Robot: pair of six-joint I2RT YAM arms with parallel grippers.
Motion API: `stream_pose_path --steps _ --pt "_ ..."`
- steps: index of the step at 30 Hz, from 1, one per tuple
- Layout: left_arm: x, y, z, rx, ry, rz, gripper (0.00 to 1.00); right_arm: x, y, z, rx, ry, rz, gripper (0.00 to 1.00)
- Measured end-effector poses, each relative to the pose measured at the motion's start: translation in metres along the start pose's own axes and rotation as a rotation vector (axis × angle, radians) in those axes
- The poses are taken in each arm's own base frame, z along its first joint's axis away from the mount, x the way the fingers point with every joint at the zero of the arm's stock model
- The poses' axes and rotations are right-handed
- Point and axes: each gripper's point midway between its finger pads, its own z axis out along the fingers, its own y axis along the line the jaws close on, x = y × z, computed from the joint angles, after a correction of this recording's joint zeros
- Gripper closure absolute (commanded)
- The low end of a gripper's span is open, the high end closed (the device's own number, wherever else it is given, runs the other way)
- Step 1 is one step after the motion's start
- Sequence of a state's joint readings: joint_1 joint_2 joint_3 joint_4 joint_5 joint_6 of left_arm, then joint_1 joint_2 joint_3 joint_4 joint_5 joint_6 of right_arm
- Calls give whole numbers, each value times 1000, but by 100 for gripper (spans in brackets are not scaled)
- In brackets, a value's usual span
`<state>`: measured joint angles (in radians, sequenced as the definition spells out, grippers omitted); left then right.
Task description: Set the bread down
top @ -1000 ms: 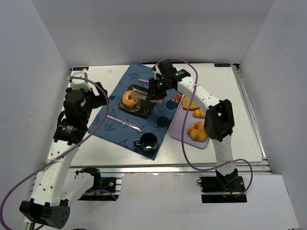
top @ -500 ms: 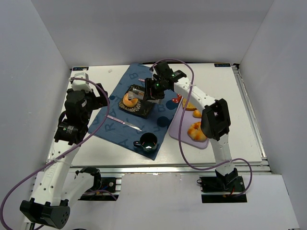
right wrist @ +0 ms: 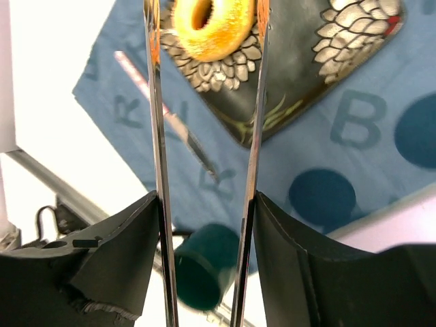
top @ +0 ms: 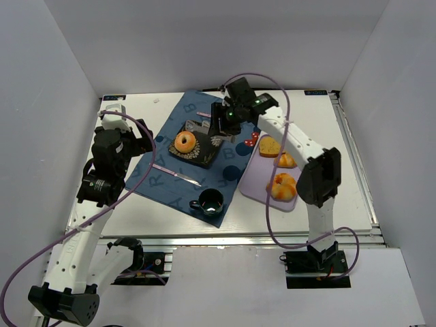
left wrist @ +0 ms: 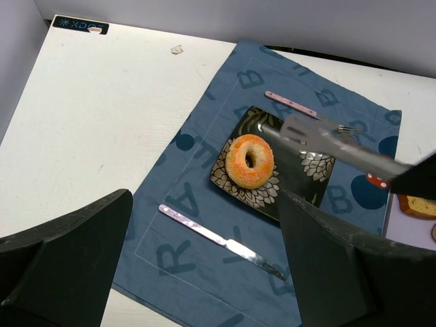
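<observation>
An orange ring-shaped bread [top: 184,142] lies on the left part of a black patterned plate [top: 206,157] on the blue placemat. It shows in the left wrist view [left wrist: 250,161] and between the tong tips in the right wrist view [right wrist: 204,24]. My right gripper [top: 226,121] holds metal tongs [right wrist: 158,136], whose arms stand apart and empty above the plate's far right [left wrist: 327,139]. My left gripper [top: 139,136] is open and empty, above the mat's left edge [left wrist: 204,272].
A knife [top: 176,174] lies on the mat in front of the plate, and a dark green cup [top: 210,200] stands at the mat's near corner. A purple board [top: 253,182] at the right holds a bread slice [top: 270,146] and rolls [top: 281,185]. A pink-handled fork [left wrist: 289,104] lies behind the plate.
My right gripper has lifted the tongs off the ring bread. The bread stays on the plate. The left arm has not moved.
</observation>
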<state>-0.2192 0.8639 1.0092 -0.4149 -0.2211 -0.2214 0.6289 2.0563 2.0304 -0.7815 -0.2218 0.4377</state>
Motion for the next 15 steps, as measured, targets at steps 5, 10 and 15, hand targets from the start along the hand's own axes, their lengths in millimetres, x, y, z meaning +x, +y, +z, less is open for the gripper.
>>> stream_pose_path --steps 5,10,15 --pt "0 0 0 0 0 4 2 -4 -3 -77 27 -100 36 39" --pt "-1 0 -1 2 -3 3 2 32 -93 -158 218 -211 297 36" --pt "-1 -1 -1 9 -7 3 2 79 -177 -199 454 -252 610 37"
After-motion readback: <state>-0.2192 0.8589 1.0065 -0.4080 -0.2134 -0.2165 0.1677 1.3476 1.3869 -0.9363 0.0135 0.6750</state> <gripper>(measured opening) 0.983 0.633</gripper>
